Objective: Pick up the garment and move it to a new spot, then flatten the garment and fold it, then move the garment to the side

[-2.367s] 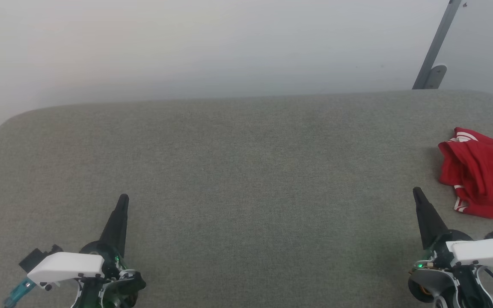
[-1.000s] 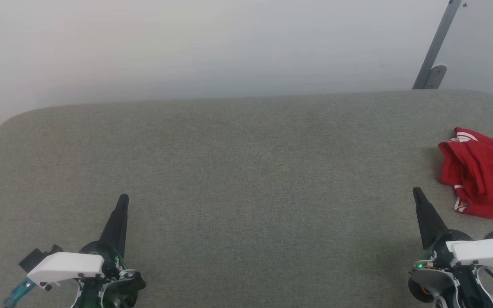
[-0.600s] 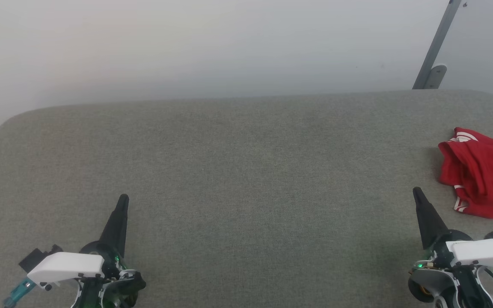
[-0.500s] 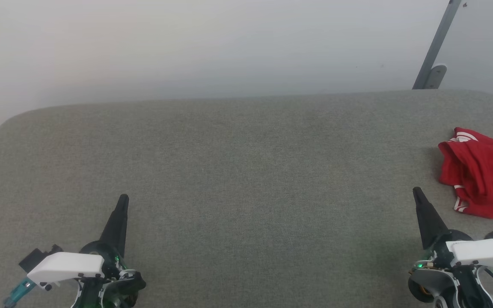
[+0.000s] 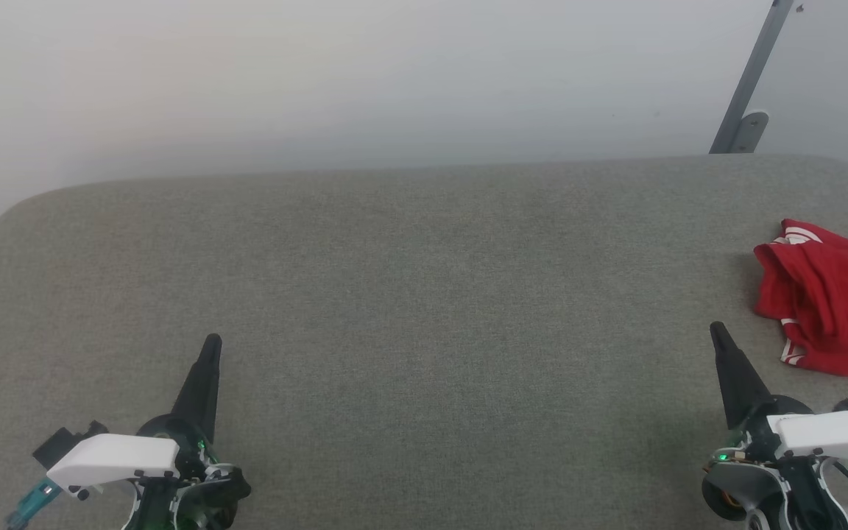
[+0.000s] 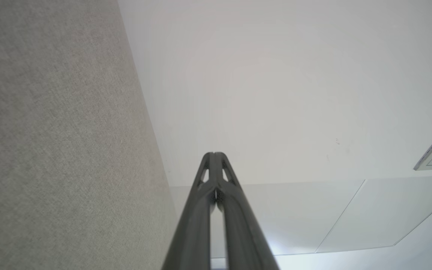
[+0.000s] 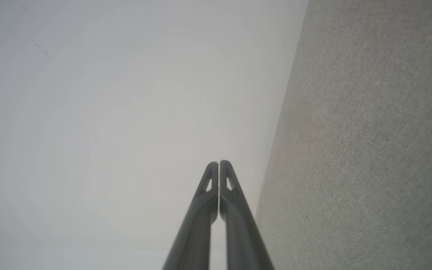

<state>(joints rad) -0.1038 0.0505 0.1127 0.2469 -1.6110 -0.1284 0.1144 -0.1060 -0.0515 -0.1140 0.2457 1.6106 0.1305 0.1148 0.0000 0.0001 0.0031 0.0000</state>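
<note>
Lying crumpled on the grey fabric-covered worktop (image 5: 424, 294), the red garment (image 5: 829, 302) sits at the far right of the head view, where the picture's edge cuts it off. White-striped trim shows along its upper fold and again at its lower left hem. It is bunched too tightly to say whether any print faces up.

At the lower left, the left fingers (image 5: 210, 346) are pressed together into a single dark point, with nothing between them. They are well apart from the garment. At the lower right, the right fingers (image 5: 718, 335) are likewise closed tight and empty. Their tip is near the garment's lower left corner but clear of it, with bare fabric between.

Both wrist views confirm this: each pair of fingers meets at the tip, with only a hairline seam between. Beyond the worktop's rounded far edge stands a plain pale wall (image 5: 321, 73). A slanted grey metal bar (image 5: 751, 81) runs along it at the upper right.
</note>
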